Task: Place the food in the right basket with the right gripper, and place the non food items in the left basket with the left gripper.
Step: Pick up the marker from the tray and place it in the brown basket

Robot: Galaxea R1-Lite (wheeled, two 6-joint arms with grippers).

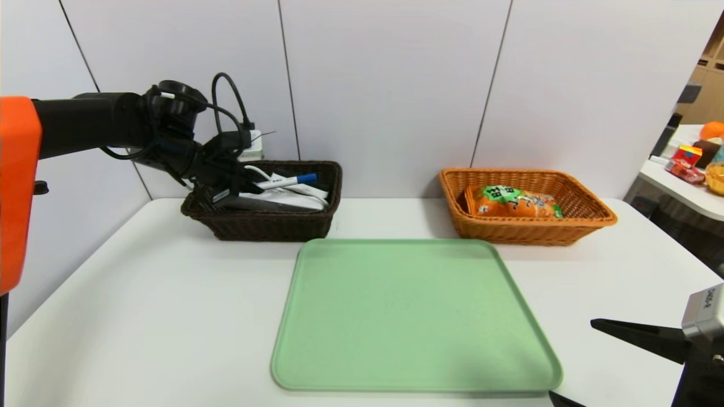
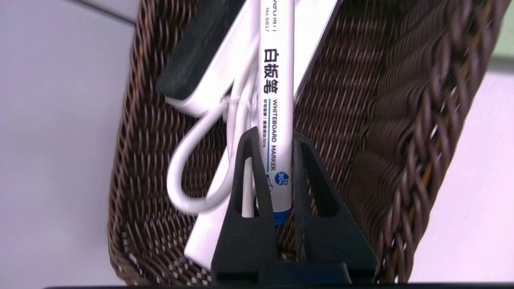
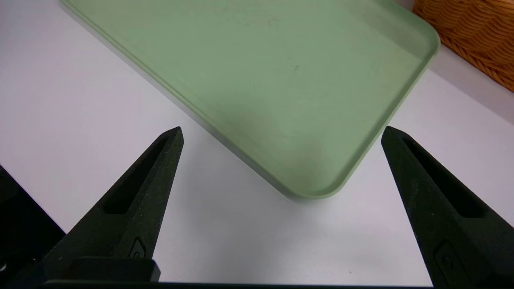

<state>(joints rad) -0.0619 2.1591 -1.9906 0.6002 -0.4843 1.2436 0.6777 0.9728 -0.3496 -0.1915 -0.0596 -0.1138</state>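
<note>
Left tool (image 2: 274, 136) over the dark brown basket (image 1: 271, 223)
Clenched on the whiteboard marker (image 2: 277, 100) above power strip (image 2: 225, 72) and cord; right tool (image 3: 281, 132) gapes wide beside the green tray (image 1: 407, 316).

I see the right gripper (image 3: 281, 134) with jaws wide apart over the white bench (image 3: 80, 100), green tray (image 3: 261, 72) corner between them, orange basket (image 3: 478, 36) beyond.

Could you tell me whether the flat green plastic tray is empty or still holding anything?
Empty: the flat green plastic tray shows only bare surface in the head view.
</note>
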